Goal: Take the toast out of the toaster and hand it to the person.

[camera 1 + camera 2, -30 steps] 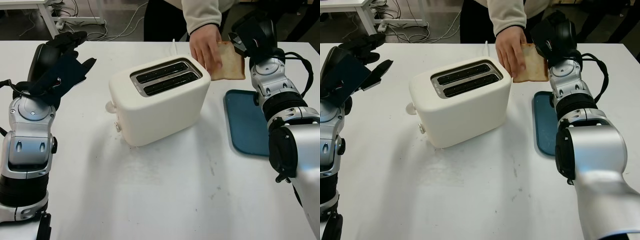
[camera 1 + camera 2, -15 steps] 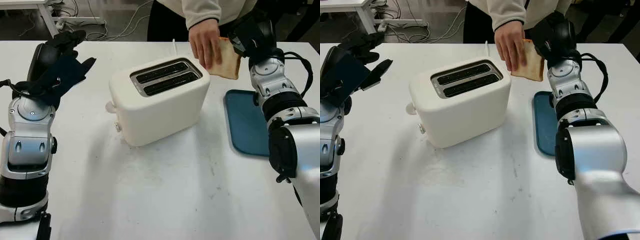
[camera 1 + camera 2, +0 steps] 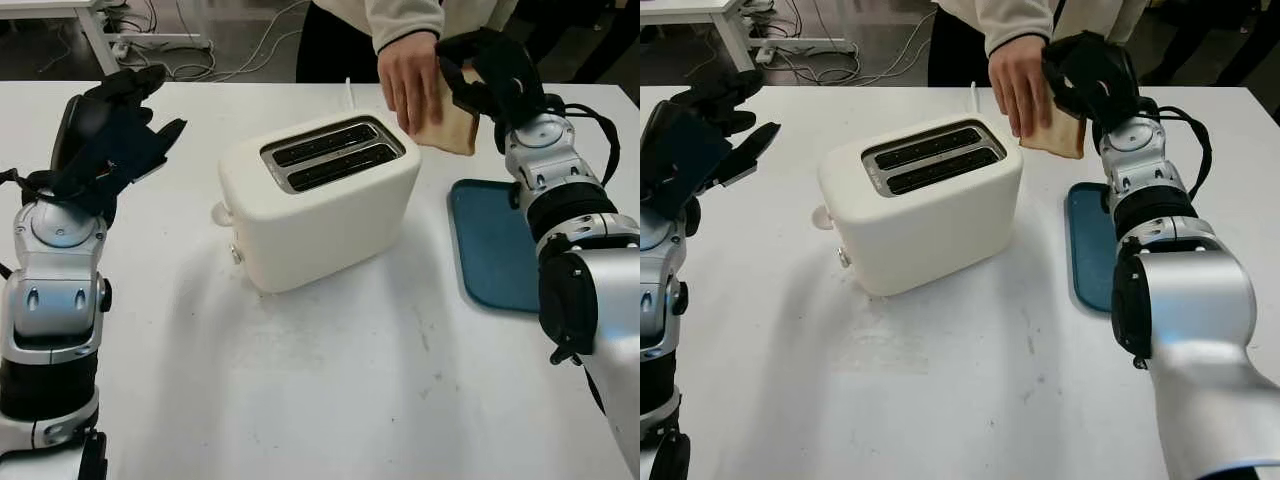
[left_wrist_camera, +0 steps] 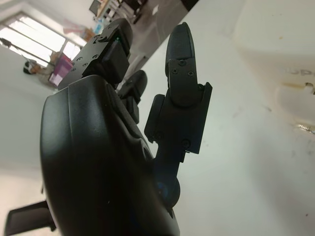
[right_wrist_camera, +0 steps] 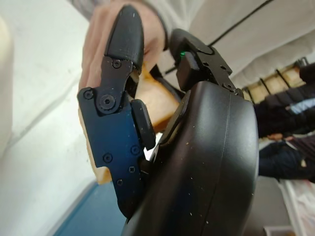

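Observation:
A slice of toast (image 3: 452, 128) hangs in the air behind the white toaster (image 3: 320, 200), whose two slots look empty. A person's hand (image 3: 408, 85) grips the toast's left edge. My right hand (image 3: 478, 72) is against the toast's top right; its fingers (image 5: 115, 98) are curved and partly open, with the toast (image 5: 160, 105) in the gap between them and the palm. My left hand (image 3: 110, 130) is open, raised over the table's left side, well away from the toaster.
A blue tray (image 3: 495, 245) lies flat on the white table (image 3: 330, 380) right of the toaster, below my right forearm. The person stands at the far edge. Cables lie on the floor behind.
The person's hand has lifted and tilted the toast. My right hand's fingers have loosened from the toast and now reach over its top. The left hand shifted slightly.

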Robot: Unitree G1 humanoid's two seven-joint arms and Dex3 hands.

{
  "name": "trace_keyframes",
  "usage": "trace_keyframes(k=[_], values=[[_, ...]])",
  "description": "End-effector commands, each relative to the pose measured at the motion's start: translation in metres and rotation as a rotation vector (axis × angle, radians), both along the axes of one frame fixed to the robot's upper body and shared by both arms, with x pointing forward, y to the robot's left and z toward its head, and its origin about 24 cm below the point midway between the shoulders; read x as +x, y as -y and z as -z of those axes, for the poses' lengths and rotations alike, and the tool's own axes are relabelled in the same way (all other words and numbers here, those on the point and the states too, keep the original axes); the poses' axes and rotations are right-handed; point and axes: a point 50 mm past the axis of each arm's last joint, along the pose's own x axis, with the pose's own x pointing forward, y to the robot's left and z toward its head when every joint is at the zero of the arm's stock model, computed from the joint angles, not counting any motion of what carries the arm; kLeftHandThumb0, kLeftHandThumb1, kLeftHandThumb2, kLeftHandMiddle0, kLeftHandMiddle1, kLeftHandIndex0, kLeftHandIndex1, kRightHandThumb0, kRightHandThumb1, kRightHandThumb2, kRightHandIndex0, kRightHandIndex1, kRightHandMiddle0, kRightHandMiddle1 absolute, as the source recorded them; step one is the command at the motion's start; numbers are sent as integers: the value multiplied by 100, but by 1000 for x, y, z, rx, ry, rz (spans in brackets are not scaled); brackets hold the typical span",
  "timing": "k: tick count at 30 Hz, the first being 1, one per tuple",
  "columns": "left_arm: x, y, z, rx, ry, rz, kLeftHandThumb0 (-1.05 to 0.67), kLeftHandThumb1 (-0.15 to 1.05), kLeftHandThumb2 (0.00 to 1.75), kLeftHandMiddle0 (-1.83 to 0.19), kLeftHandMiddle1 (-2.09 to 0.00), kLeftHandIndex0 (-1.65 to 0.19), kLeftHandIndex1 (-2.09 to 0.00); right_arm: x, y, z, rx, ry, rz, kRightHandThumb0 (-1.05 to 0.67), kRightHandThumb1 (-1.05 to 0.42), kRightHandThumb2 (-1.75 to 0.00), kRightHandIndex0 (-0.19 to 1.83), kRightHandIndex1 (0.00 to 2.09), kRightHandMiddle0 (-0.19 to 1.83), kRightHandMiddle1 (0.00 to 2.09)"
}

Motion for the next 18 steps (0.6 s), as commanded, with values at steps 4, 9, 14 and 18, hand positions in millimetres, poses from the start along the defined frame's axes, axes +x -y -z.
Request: trace_keyframes(k=[4, 9, 14, 18], values=[[-13, -4, 9, -73, 35, -28, -49, 92, 42, -10, -79, -43, -1, -9, 6, 7, 37, 103, -51, -94, -92, -78, 4, 10, 13, 3], [-27, -5, 25, -156, 56, -35, -53, 92, 45, -5, -83, -40, 0, -26, 8, 33, 108, 175, -108, -87, -92, -76, 0, 0, 1, 0], [-49, 5, 38, -262, 59, -40, -50, 92, 51, 0, -73, -32, 0, -58, 8, 70, 232, 160, -172, -80, -92, -76, 0, 0, 0, 0], [-59, 15, 53, -255, 43, -32, -60, 92, 50, 0, -71, -30, 0, -85, -4, 97, 277, 107, -204, -78, -92, -82, 0, 0, 0, 0]])
